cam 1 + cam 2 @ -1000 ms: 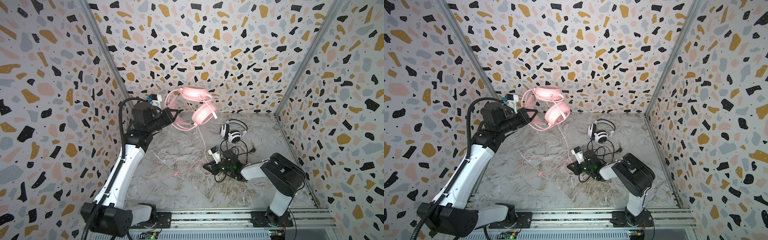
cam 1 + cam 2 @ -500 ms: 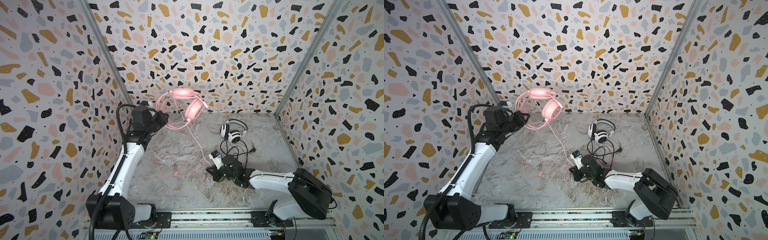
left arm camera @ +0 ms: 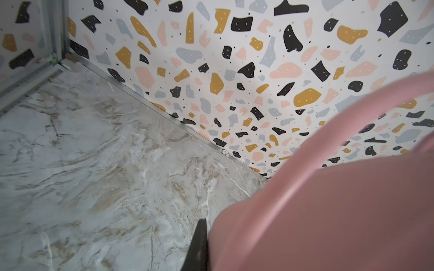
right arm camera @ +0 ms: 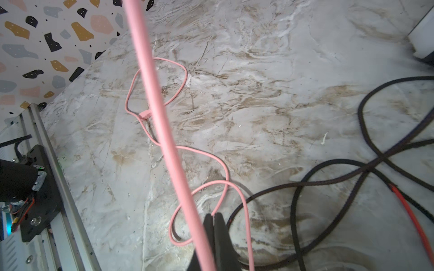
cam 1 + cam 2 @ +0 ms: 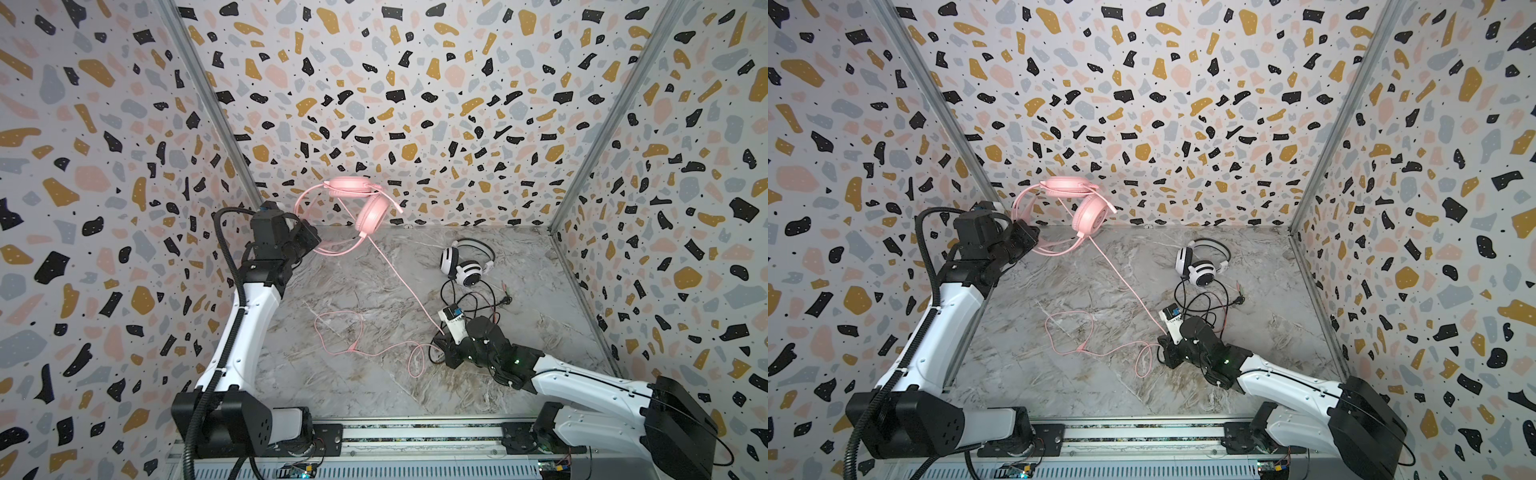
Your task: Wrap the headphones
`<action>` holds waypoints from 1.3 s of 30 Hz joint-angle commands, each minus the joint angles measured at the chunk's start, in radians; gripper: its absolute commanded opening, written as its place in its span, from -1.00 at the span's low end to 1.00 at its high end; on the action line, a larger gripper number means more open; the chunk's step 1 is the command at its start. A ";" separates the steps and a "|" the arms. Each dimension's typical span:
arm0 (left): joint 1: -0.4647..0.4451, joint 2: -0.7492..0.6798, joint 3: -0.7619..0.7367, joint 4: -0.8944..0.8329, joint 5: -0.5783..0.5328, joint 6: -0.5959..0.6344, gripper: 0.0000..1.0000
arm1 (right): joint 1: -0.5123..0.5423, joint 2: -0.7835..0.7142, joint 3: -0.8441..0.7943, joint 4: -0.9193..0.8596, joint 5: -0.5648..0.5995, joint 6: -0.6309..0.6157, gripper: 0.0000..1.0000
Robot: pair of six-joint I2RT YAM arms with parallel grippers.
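Over the last second the left gripper (image 5: 312, 243) has drawn back, clamped on the pink headset (image 5: 374, 212), which it holds above the surface (image 5: 332, 382). The pink cable (image 5: 405, 286) runs taut to the right gripper (image 5: 441, 347), closed and seemingly pinching it. More pull could slip it free or snag the black cable (image 4: 382, 158) of the white headset (image 5: 465, 266).

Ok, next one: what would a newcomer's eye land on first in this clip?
The pink headphones, held up in the air near the back left corner, headband clamped in the left fingers. Their pink cable slants down taut to the right fingers, shut on it low over the marble table. Behind those, the white headphones lie on the table with nothing holding them.
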 commanded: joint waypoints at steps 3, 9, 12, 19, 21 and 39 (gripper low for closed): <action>0.005 -0.014 0.029 0.104 -0.086 0.000 -1.00 | 0.041 -0.071 0.017 -0.137 0.078 -0.008 -0.97; -0.017 -0.020 -0.042 0.116 -0.164 -0.019 -1.00 | 0.148 -0.088 0.151 -0.253 0.189 -0.034 -0.97; -0.044 -0.024 -0.049 0.085 -0.263 0.010 -1.00 | 0.198 -0.081 0.240 -0.310 0.245 -0.059 -0.97; -0.167 0.001 -0.043 -0.044 -0.643 0.157 -1.00 | 0.223 -0.080 0.402 -0.374 0.267 -0.106 -0.96; -0.183 0.001 -0.061 -0.054 -0.706 0.181 -1.00 | 0.223 -0.081 0.455 -0.403 0.286 -0.126 -0.96; -0.490 0.069 -0.081 -0.220 -0.982 0.413 -1.00 | 0.170 0.010 0.823 -0.488 0.492 -0.369 -0.95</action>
